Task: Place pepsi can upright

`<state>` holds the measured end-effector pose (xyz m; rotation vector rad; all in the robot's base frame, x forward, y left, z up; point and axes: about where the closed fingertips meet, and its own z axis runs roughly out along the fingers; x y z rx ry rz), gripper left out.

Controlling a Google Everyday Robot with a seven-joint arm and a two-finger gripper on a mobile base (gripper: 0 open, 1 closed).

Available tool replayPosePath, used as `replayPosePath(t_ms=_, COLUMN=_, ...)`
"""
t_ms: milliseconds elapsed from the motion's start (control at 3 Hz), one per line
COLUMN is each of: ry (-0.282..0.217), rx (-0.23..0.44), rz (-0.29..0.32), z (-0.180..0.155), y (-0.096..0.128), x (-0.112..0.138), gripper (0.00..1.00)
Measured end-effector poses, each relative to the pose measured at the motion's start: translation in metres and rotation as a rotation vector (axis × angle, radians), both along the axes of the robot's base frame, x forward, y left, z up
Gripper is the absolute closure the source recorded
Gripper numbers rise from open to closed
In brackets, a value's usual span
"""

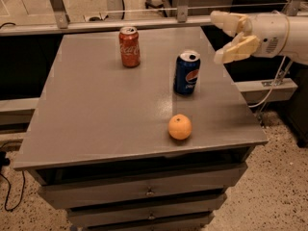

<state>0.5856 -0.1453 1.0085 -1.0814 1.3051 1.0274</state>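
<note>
The pepsi can [187, 72], dark blue with a silver top and the round logo, stands upright on the grey table [96, 109], right of centre. My gripper [222, 38] is up and to the right of the can, above the table's right edge, clear of the can. Its cream fingers [237, 48] are spread apart and hold nothing.
A red Coca-Cola can [129, 46] stands upright at the back of the table. An orange [180, 127] lies near the front edge, below the pepsi can. Drawers sit under the tabletop. A metal rail runs behind the table.
</note>
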Motion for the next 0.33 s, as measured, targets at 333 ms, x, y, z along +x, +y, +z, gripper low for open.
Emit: replayPosePath(t_ms=333, ry=-0.043, rx=-0.100, rz=-0.073, z=0.0328, y=-0.0190, x=-0.0191, gripper=0.00)
